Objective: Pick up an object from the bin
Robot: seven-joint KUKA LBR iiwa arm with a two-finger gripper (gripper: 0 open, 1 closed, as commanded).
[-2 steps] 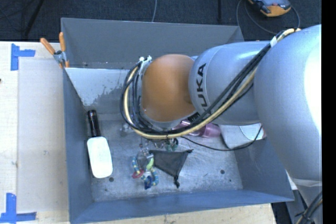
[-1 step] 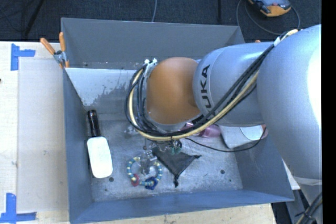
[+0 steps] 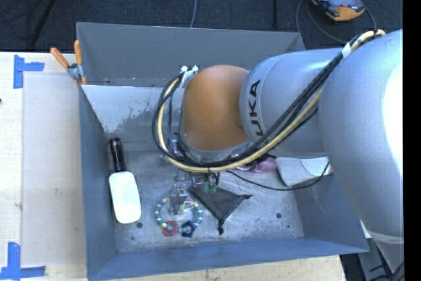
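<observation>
Camera view: the arm [image 3: 296,95] comes in across the bin's right edge, its orange cover [image 3: 210,108] over the middle of the bin [image 3: 276,220]. Below the cover, the gripper [image 3: 178,201] is down over the far side of a ring of coloured beads [image 3: 170,228], which lies on the floor close to the bin's near edge, about midway along it. Claw released or clenched? Cannot tell from here. Just right of the beads lies a dark crumpled cloth [image 3: 222,202]. Towards the left edge there is a white oblong block [image 3: 125,196], with a black cylinder [image 3: 117,154] at its far end.
</observation>
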